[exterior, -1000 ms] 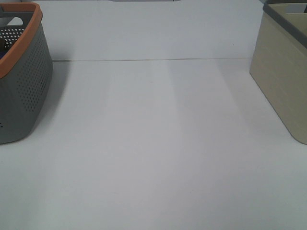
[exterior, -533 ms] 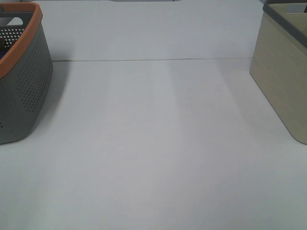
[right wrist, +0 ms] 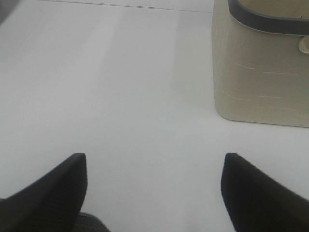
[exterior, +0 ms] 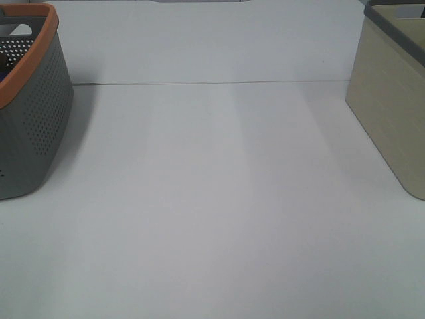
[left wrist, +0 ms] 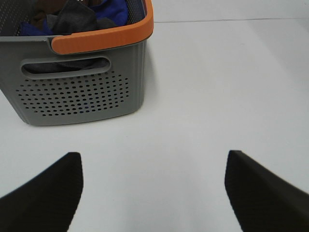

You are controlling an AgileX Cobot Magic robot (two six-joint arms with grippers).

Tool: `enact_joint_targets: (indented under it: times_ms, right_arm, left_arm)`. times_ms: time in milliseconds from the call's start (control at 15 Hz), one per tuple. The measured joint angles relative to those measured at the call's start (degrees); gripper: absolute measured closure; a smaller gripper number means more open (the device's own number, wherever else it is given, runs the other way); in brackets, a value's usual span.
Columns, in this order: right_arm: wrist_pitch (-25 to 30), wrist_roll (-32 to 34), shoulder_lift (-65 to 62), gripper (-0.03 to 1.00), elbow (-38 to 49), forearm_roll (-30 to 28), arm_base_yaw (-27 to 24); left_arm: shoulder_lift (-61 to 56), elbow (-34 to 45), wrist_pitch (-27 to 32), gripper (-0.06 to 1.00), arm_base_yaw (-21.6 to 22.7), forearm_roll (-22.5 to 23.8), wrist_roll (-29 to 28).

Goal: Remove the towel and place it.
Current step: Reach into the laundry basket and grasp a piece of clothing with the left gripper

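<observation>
Towel (left wrist: 72, 19) bundled in orange-rimmed basket (exterior: 40, 119), upper left of overhead frame. Left gripper (left wrist: 152, 162) and right gripper (right wrist: 153, 162) spread wide, nothing held. Grey fold to be pinched from above (blue cloth (left wrist: 113, 12) avoided).

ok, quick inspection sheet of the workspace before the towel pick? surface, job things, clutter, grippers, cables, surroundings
Surface: white table, nothing lying between the two baskets; a thin seam line runs across the back.
Job's things: dark grey towel crumpled inside the grey basket with the orange rim, on the left. The beige basket is on the right, its inside not visible.
Clutter: blue cloth beside the towel in the grey basket.
Grippers: left gripper open, empty, facing the grey basket. Right gripper open, empty, facing the beige basket.
Cables: nothing seen.
Surroundings: nothing seen beyond the table.
</observation>
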Motion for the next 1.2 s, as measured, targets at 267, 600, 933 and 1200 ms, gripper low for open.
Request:
enact_joint_targets:
  times_ms: [267,600,933,1200]
  right_arm:
    - [0.0,0.0,0.0,0.21,0.0,0.1,0.0]
    - [0.0,0.0,0.0,0.21,0.0,0.1,0.0]
    - [0.0,0.0,0.0,0.21,0.0,0.2,0.0]
    - [0.0,0.0,0.0,0.21,0.0,0.2,0.0]
  left_arm:
    - [0.0,0.0,0.0,0.18,0.0,0.0,0.0]
    - [2.5,-5.9,-0.3,0.18,0.0,2.2,0.0]
    - [12.1,-14.7,-3.1,0.18,0.0,9.9,-4.3]
    - [21.8,-19.0,-5.2,0.18,0.0,16.2,-11.7]
